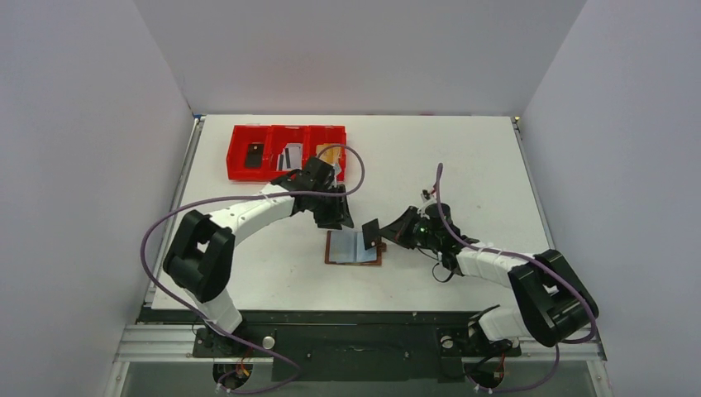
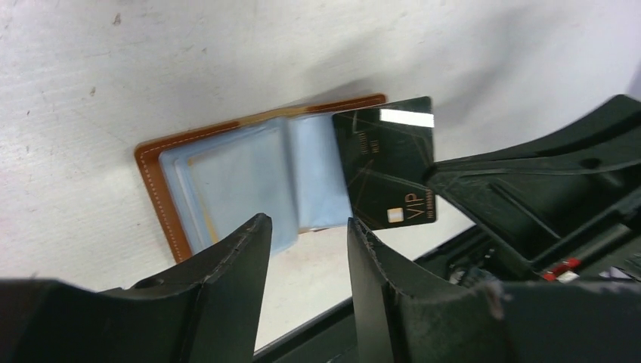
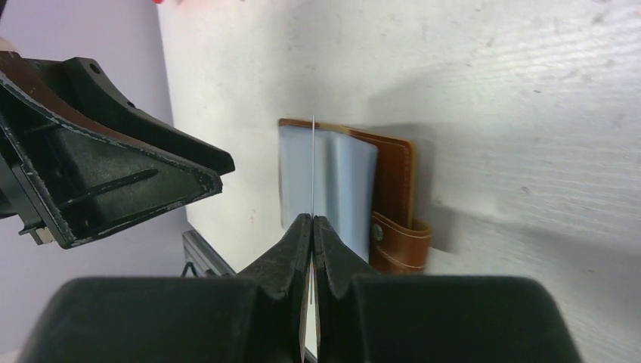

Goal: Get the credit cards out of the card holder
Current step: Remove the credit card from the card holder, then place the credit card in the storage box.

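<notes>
The card holder lies open and flat on the white table, near the front edge and between the two arms. It is brown leather with pale stitching round the rim and grey-blue see-through pockets fanned up in the middle. A short brown strap tab with a snap sticks out from one edge.

One black card is out of the pockets and raised above the holder's right-hand part. It is glossy, with thin gold lines, a small chip and the letters VIP. From the right wrist it shows edge-on as a thin pale line over the pockets.

The right gripper is pinched closed on that card's right-hand edge, its fingers pressed flat on both faces. The left gripper hangs just behind the holder with its fingers parted and nothing between them; the card's lower corner sits just past its right-hand finger.

Further back on the left stands a red tray with three compartments, well apart from the holder: a dark card in the left, silvery striped ones in the middle, an orange-toned one in the right. The left arm crosses in front of the tray's right end.
</notes>
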`<act>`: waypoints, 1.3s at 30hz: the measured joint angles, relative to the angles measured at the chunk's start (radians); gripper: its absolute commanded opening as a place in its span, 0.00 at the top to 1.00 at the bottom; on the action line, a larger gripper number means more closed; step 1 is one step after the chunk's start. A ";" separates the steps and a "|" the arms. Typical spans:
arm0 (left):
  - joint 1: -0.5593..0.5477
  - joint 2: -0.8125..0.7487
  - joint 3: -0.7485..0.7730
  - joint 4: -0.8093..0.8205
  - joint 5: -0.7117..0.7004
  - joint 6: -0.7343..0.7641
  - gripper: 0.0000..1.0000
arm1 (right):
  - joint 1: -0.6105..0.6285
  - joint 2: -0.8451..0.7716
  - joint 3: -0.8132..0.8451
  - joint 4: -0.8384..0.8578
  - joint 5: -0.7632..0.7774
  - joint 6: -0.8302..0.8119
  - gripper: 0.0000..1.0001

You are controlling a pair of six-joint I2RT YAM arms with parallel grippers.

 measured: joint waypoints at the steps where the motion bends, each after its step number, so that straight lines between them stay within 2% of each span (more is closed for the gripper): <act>1: 0.010 -0.011 -0.001 0.012 0.023 -0.007 0.59 | 0.000 -0.005 0.008 0.000 -0.004 0.008 1.00; 12: 0.106 -0.089 -0.116 0.215 0.249 -0.098 0.58 | 0.000 -0.039 0.072 0.023 -0.058 0.097 1.00; 26: 0.133 -0.104 -0.186 0.447 0.417 -0.236 0.59 | 0.000 -0.033 0.077 0.185 -0.122 0.254 1.00; 30: 0.133 -0.104 -0.188 0.514 0.446 -0.278 0.71 | 0.000 -0.019 0.080 0.212 -0.134 0.277 1.00; 32: 0.134 -0.104 -0.191 0.534 0.455 -0.290 0.84 | 0.000 -0.015 0.080 0.215 -0.135 0.282 1.00; 33: 0.134 -0.104 -0.192 0.543 0.458 -0.300 0.95 | 0.000 -0.015 0.080 0.215 -0.137 0.282 1.00; 34: 0.134 -0.105 -0.193 0.548 0.460 -0.307 0.99 | 0.000 -0.015 0.080 0.217 -0.138 0.281 1.00; 35: 0.135 -0.104 -0.193 0.557 0.467 -0.315 1.00 | 0.000 -0.015 0.080 0.213 -0.137 0.279 0.96; 36: 0.136 -0.105 -0.193 0.569 0.475 -0.321 1.00 | 0.000 -0.015 0.080 0.202 -0.137 0.276 0.79; 37: 0.135 -0.108 -0.193 0.579 0.480 -0.324 1.00 | 0.000 -0.015 0.080 0.193 -0.137 0.273 0.66; 38: 0.134 -0.111 -0.193 0.583 0.482 -0.326 1.00 | 0.000 -0.015 0.084 0.180 -0.137 0.268 0.47; 39: 0.134 -0.111 -0.194 0.583 0.482 -0.327 1.00 | 0.000 -0.015 0.090 0.164 -0.136 0.257 0.40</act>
